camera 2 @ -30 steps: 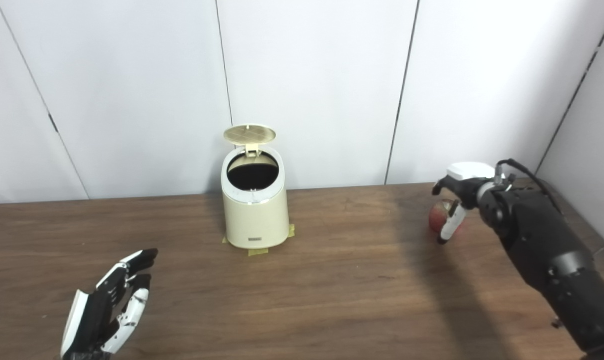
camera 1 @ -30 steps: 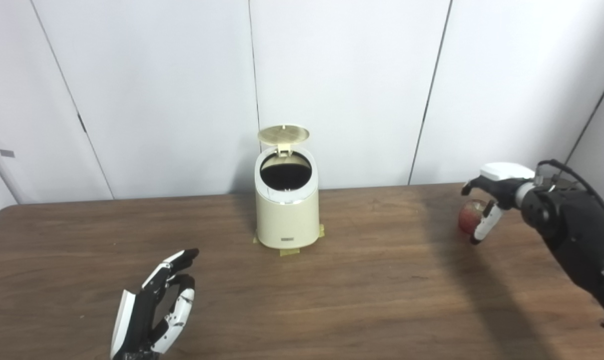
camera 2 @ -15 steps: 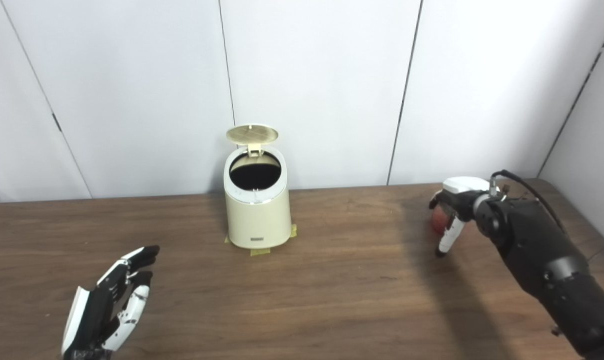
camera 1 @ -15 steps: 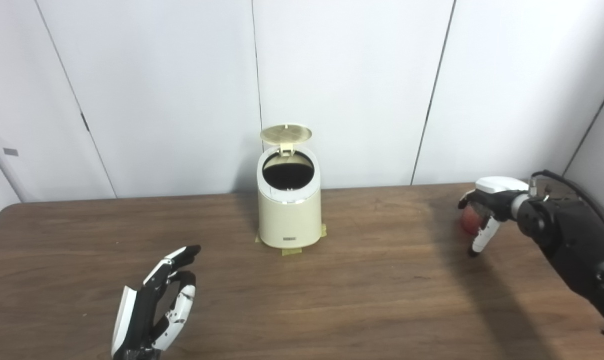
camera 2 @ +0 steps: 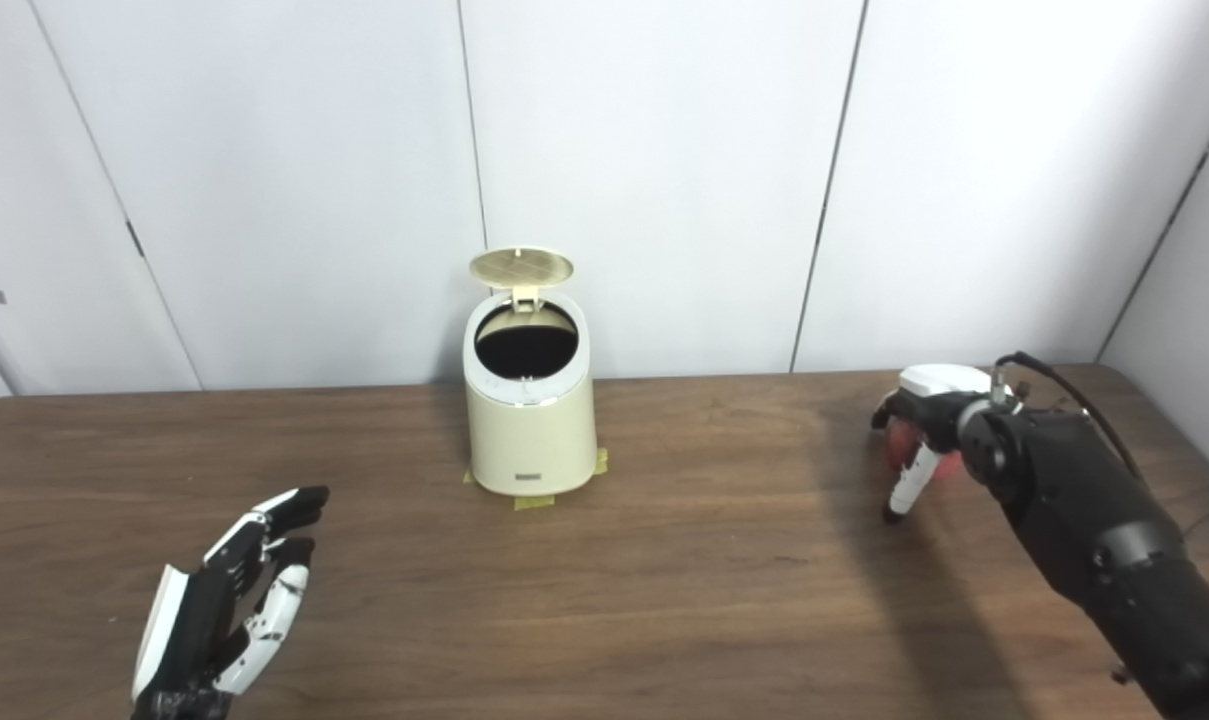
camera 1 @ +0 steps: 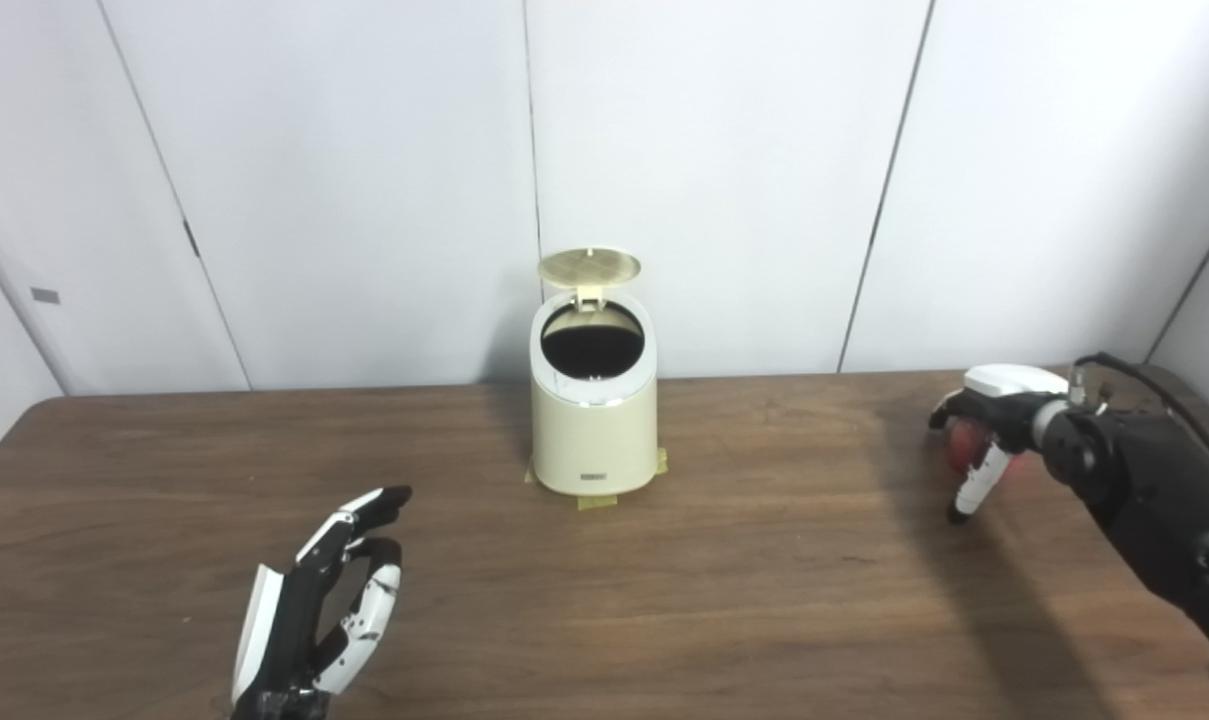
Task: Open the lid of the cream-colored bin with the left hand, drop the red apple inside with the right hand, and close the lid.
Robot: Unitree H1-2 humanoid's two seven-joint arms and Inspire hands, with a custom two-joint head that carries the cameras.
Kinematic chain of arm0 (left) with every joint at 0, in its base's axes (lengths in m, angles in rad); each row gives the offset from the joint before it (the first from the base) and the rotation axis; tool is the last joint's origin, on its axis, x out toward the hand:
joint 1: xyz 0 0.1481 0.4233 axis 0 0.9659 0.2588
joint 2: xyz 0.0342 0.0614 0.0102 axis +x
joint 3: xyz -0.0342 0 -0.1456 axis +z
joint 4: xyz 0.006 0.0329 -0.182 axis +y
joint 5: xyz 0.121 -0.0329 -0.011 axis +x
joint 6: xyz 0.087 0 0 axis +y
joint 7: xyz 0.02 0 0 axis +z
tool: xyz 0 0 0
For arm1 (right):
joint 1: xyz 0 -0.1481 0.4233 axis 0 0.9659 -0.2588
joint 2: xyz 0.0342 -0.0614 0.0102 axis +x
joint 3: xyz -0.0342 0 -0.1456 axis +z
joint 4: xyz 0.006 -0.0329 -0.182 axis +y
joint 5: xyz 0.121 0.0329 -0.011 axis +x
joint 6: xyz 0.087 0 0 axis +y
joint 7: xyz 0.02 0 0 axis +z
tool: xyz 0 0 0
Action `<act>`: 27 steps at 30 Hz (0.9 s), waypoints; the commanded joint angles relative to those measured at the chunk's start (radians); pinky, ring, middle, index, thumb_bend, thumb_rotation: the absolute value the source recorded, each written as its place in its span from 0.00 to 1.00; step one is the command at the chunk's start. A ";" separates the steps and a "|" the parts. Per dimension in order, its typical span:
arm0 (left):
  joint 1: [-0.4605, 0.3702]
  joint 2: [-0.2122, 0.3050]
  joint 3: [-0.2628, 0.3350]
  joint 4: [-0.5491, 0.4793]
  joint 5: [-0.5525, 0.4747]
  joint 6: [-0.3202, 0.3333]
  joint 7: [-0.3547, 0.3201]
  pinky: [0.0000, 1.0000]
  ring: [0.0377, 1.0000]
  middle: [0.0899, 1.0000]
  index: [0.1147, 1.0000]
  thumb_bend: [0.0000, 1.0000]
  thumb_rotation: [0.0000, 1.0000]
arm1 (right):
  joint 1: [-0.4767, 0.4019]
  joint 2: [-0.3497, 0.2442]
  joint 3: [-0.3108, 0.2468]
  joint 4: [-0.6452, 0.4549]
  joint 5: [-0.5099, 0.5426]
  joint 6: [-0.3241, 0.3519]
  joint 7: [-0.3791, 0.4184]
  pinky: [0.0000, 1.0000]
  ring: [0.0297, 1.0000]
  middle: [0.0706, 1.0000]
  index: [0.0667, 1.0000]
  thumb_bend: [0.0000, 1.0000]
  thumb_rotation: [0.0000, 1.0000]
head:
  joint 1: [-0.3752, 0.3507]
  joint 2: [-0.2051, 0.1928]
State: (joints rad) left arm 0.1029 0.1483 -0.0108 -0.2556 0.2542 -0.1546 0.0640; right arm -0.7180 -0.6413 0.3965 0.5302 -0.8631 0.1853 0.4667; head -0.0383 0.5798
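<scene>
Both hands show on your desk (camera 1: 664, 600): the left hand (camera 1: 314, 610) hangs empty, fingers apart; the right hand (camera 1: 984, 435) cups its fingers (camera 1: 969, 485) around the red apple (camera 1: 957, 450), far right of the cream-colored bin (camera 1: 594, 420), whose lid (camera 1: 589, 266) stands up.

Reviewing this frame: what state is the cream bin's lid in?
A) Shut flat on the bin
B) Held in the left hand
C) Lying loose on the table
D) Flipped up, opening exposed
D: the lid stands raised behind the dark opening of the bin, while the left hand is well clear of it.
</scene>
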 commanded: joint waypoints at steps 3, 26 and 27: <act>-0.001 -0.015 0.010 -0.033 0.007 -0.024 0.014 0.72 0.80 0.79 0.75 0.20 0.60 | -0.026 -0.043 0.030 -0.026 -0.045 -0.028 -0.052 0.54 0.66 0.77 0.74 0.86 0.08 | 0.000 0.000; -0.004 -0.012 0.006 -0.019 -0.013 -0.029 0.005 0.72 0.80 0.80 0.76 0.20 0.58 | 0.036 -0.050 0.020 -0.193 -0.033 -0.141 -0.275 0.45 0.43 0.51 0.41 0.52 0.00 | -0.010 -0.003; -0.005 -0.012 0.006 -0.017 -0.013 -0.030 0.005 0.72 0.80 0.80 0.75 0.20 0.58 | 0.042 -0.051 0.011 -0.241 -0.016 -0.155 -0.257 0.44 0.44 0.51 0.41 0.52 0.00 | -0.011 -0.002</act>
State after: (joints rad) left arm 0.1050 0.1488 -0.0082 -0.2548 0.2426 -0.1569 0.0628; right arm -0.6283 -0.6620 0.4360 0.3641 -0.8988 0.0638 0.2155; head -0.0476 0.5768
